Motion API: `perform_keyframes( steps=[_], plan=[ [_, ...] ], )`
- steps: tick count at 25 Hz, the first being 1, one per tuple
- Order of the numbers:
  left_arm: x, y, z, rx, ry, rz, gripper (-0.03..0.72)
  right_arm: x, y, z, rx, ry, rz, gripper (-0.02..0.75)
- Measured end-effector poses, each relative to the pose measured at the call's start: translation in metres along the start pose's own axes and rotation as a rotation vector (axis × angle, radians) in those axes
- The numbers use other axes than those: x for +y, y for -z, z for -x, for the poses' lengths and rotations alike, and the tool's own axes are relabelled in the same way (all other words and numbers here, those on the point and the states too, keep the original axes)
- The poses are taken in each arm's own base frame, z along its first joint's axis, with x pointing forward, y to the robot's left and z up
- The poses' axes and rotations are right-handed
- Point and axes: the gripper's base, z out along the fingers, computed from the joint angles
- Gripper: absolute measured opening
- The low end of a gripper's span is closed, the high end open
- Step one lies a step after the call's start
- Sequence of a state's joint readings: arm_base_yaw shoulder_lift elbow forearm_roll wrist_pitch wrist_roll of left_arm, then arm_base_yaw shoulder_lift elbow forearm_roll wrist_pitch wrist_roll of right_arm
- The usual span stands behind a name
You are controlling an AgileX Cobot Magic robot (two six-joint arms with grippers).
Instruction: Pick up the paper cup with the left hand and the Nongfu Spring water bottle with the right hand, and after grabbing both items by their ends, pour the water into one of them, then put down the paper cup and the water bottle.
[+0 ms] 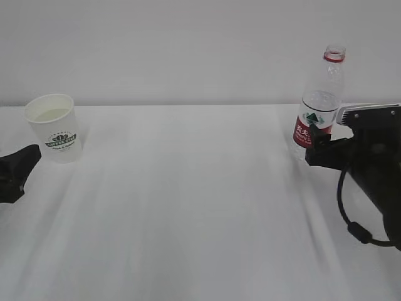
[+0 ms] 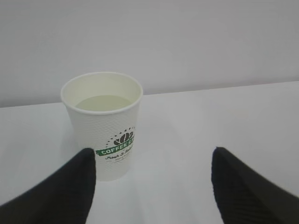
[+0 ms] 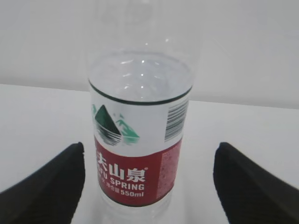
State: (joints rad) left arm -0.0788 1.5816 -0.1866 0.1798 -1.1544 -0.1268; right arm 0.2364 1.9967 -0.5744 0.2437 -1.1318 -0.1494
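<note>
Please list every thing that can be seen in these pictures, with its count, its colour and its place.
paper cup: one, white with a dark green logo, cream inside; stands upright at the far left of the table, liquid inside.
water: faintly yellowish against the cup's inside; lies in the cup, below the rim.
Nongfu Spring water bottle: one, clear with a red neck ring and a red-and-white label; stands upright at the far right, no cap on it.
table: one, white; carries cup and bottle.
wall: pale grey, behind the table.
left hand: one, black; at the left edge, open, close to the cup, not gripping it.
right hand: one, black with a grey plate; open, its fingers on either side of the bottle.
</note>
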Motion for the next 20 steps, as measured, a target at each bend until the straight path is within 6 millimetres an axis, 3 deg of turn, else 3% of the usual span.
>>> perform_keyframes(
  steps=[5, 11, 20],
  plan=[
    [-0.001, 0.002, 0.006, -0.028, -0.005, -0.003, 0.561, -0.006, 0.022, 0.013, -0.020, -0.009, -0.001, 0.650],
    [-0.001, 0.013, 0.029, -0.146, -0.006, 0.025, 0.561, -0.010, 0.042, 0.035, -0.042, -0.031, 0.007, 0.647],
    [0.000, 0.033, 0.062, -0.200, -0.023, 0.083, 0.561, -0.016, 0.068, 0.083, -0.121, -0.038, 0.024, 0.642]
  ],
)
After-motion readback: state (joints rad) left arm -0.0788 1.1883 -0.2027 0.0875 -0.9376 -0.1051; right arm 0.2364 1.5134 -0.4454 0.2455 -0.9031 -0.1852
